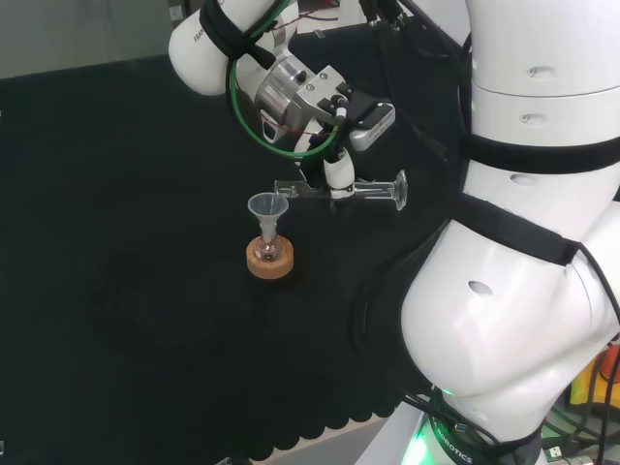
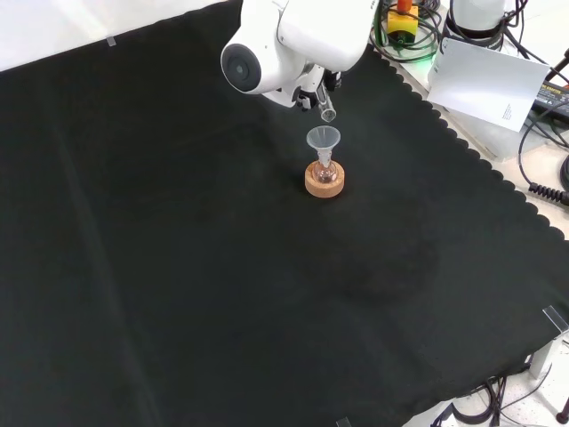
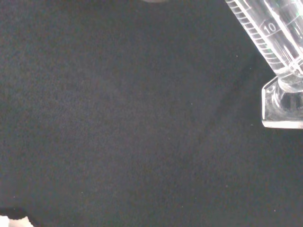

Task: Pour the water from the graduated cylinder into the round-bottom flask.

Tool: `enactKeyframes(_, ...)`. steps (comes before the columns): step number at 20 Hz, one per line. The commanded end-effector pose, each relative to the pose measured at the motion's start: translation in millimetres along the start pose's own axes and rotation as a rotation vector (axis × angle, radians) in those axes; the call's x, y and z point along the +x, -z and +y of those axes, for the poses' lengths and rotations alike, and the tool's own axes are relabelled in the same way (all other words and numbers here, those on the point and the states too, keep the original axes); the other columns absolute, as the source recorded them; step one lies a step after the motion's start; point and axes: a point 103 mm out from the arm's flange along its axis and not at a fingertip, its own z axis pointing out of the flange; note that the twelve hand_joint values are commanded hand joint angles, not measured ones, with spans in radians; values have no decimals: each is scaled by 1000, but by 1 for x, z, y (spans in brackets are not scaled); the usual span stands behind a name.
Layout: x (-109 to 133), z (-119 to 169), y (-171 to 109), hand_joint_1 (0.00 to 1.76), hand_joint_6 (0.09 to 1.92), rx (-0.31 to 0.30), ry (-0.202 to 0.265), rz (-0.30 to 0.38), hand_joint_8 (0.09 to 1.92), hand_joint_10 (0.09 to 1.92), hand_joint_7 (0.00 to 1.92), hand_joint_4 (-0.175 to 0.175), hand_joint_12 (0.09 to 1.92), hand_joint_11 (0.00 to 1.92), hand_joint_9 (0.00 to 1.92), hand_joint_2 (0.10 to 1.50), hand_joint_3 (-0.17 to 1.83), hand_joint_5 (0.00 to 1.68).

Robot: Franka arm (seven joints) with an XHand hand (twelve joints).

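I am holding the graduated cylinder (image 1: 339, 189) sideways in the hand (image 1: 337, 174), fingers curled round it, its mouth over the funnel (image 1: 267, 206) in the round-bottom flask (image 1: 268, 248).

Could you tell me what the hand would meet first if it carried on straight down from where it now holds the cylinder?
Probably only the black cloth. The hand holds the graduated cylinder level, right of the funnel in the head view; depth is uncertain.

In the head view the graduated cylinder (image 1: 339, 190) lies about level above the cloth (image 1: 126, 291), its mouth over the funnel (image 1: 267, 209) that sits in the round-bottom flask (image 1: 269, 248) on the cork ring (image 1: 270, 262), its foot pointing right.
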Motion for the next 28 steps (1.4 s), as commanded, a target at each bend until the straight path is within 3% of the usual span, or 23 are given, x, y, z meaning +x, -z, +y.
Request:
enactKeyframes(1,-1,-2,-2,1262,978,4,-7,0,963,87,1023,-175,726,1266,1438,1103,0,996)
enactKeyframes(28,4,1,7,1262,979,63,-91,-68,964,87,1023,-175,727,1280,1445,1103,0,995)
